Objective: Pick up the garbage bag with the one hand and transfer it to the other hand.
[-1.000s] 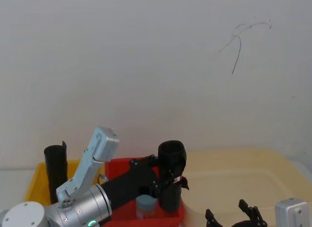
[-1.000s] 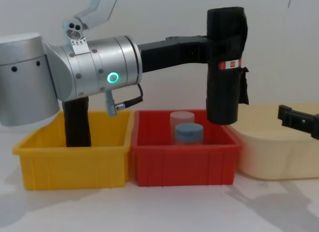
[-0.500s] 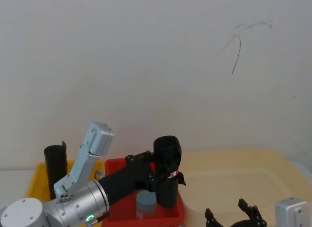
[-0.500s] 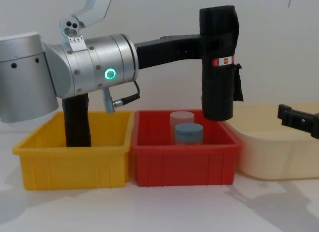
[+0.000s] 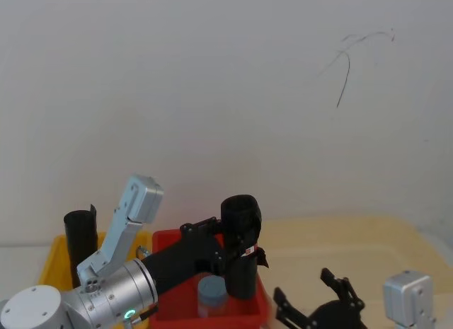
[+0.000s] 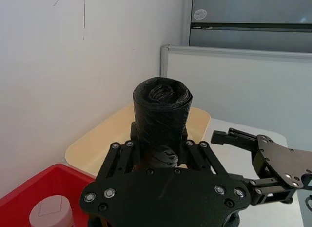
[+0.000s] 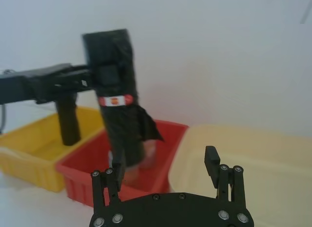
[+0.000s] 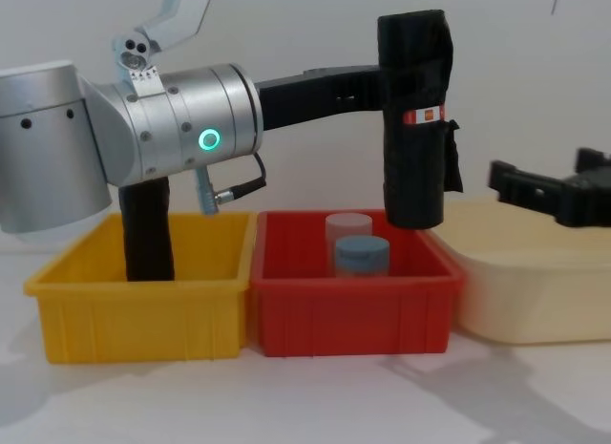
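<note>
Clamping garbage bag roll (image 8: 412,119) upright in left tool (image 8: 379,81) above red bin (image 8: 348,315); holding right tool (image 8: 549,188) spread apart, right of bin. Risking drop into bin by releasing early.

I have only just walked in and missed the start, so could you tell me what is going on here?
The left gripper holds the garbage bag upright, clamped near its top, above the right side of the red bin. The right gripper is open over the cream tub, to the roll's right and apart from it, so the handover is not yet made. A plain black roll stands in the yellow bin.
</note>
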